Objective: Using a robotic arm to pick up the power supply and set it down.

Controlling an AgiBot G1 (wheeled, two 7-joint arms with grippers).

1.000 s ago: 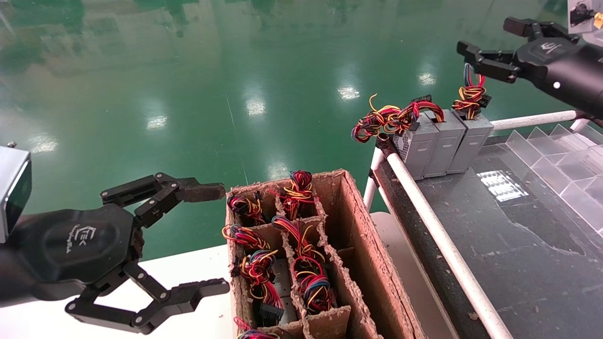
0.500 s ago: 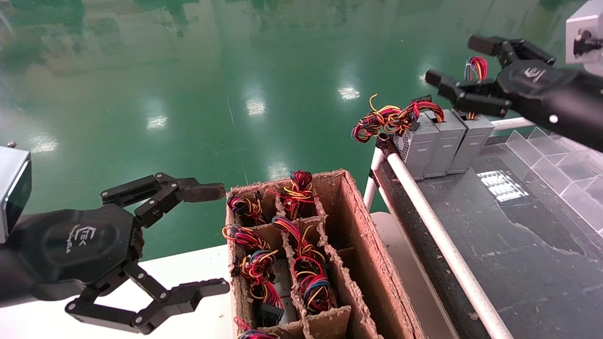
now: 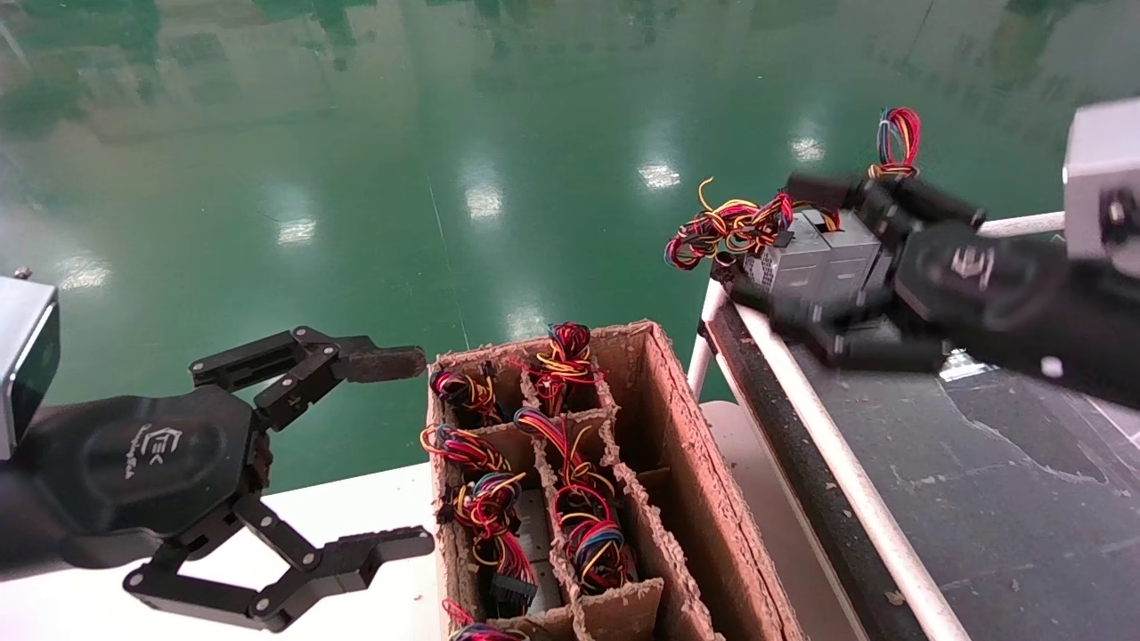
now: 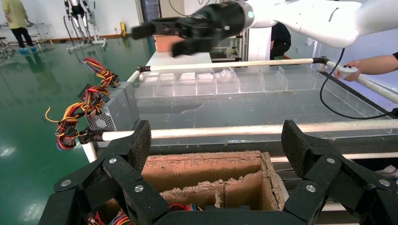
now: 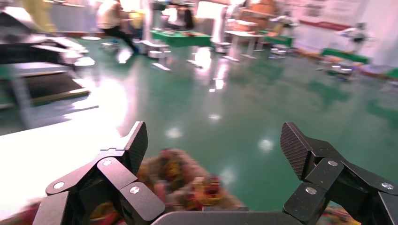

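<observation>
The power supply stands rightmost in a row of grey boxes at the dark table's far corner. Its upright wire loop (image 3: 898, 138) rises above my right gripper (image 3: 784, 254), whose black palm covers most of its body. That gripper is open and holds nothing, its fingers spread in front of the row. The right wrist view shows its jaws (image 5: 213, 145) wide apart over a blurred wire bundle (image 5: 183, 183). From the left wrist view the right gripper (image 4: 187, 33) appears far off, above the row (image 4: 112, 110). My left gripper (image 3: 410, 452) hangs open beside the cardboard box (image 3: 677, 418).
Two other grey boxes (image 3: 806, 263) carry a sprawling red-yellow tangle (image 3: 726, 227). The cardboard box's compartments hold several more wired units (image 3: 579, 525). A white rail (image 3: 846, 472) edges the dark table. Clear plastic dividers (image 4: 225, 82) line its far side. A person's hand (image 4: 349, 71) holds a controller.
My right gripper has swung to the left, from above the upright wire loop to in front of the grey boxes, still open. The left arm has not moved.
</observation>
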